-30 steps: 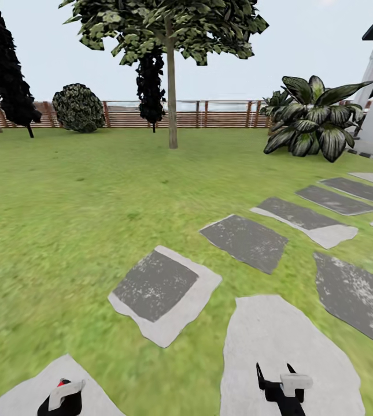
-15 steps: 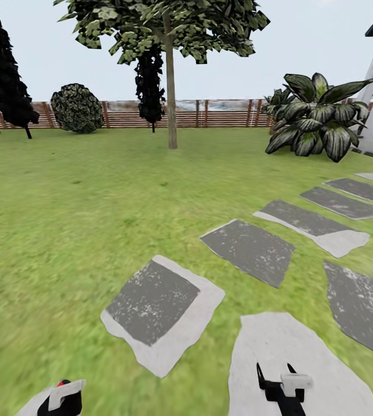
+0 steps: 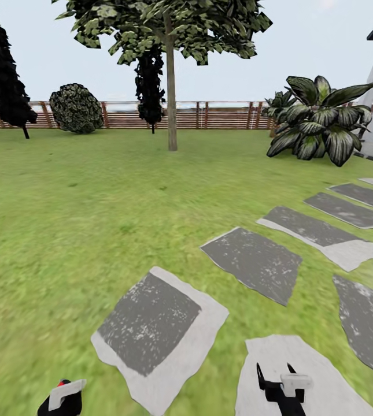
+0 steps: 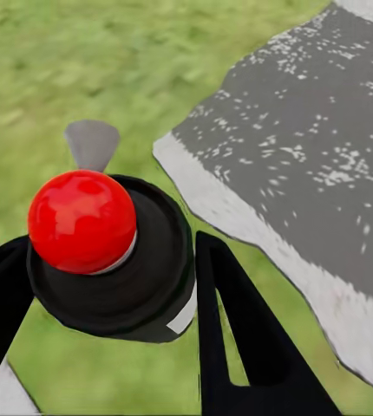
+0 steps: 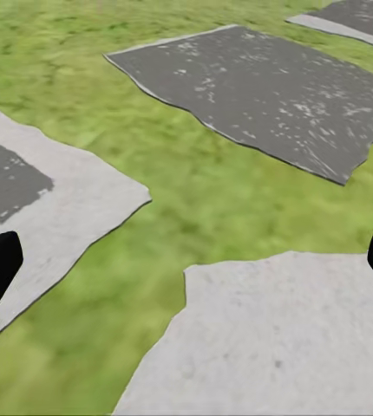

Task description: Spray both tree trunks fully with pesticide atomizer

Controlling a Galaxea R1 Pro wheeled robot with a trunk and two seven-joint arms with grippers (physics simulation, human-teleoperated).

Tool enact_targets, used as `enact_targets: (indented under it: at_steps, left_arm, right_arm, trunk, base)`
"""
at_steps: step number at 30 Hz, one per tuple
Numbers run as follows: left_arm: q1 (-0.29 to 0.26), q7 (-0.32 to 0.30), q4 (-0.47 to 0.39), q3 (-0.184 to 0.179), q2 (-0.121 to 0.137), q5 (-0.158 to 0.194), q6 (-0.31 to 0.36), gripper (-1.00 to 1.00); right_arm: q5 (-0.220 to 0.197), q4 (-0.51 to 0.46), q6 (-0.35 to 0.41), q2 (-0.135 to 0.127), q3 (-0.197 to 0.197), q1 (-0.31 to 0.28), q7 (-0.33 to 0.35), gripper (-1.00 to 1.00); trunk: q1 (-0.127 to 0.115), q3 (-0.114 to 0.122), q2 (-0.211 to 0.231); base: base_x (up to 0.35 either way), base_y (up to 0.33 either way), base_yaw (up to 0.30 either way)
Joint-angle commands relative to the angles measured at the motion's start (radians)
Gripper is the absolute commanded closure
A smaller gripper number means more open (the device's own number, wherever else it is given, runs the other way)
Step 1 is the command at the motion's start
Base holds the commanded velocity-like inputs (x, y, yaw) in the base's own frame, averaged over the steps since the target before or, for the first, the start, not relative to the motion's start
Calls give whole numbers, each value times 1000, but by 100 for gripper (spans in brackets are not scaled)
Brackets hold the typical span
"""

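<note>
While your left pincer point(image 4: 108, 260) clamps the pesticide atomizer point(image 4: 108, 251), your right pincer point(image 5: 186, 260) hangs wide open, holding nothing, over paving stones point(image 3: 151, 323); tree trunk point(image 3: 172, 98) ahead.

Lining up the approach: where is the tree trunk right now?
In the head view the tree trunk stands ahead, slightly left of centre, on the far lawn before the wooden fence, with a round shrub to its left.

The head view looks forward and down across the lawn point(image 3: 65, 219) toward the far fence point(image 3: 209, 114). Each wrist view looks down from close above the ground. The head and right wrist views share the stepping stones point(image 3: 255, 260) point(image 5: 256, 87) and the grass between them.
</note>
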Motion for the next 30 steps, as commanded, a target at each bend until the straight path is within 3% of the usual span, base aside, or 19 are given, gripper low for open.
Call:
enact_targets:
  at_steps: [1,30]
  left_arm:
    - [-1,-1,1,-3,0,9,-3,100]
    - [-1,-2,1,-3,-1,8,-4,100]
  right_arm:
    - [7,1,-3,0,-7,-1,0,-100]
    - [7,1,-3,0,-7,-1,0,-100]
  trunk:
    - [0,-1,0]
    - [0,-1,0]
  base:
    - [339,0,0]
    - [339,0,0]
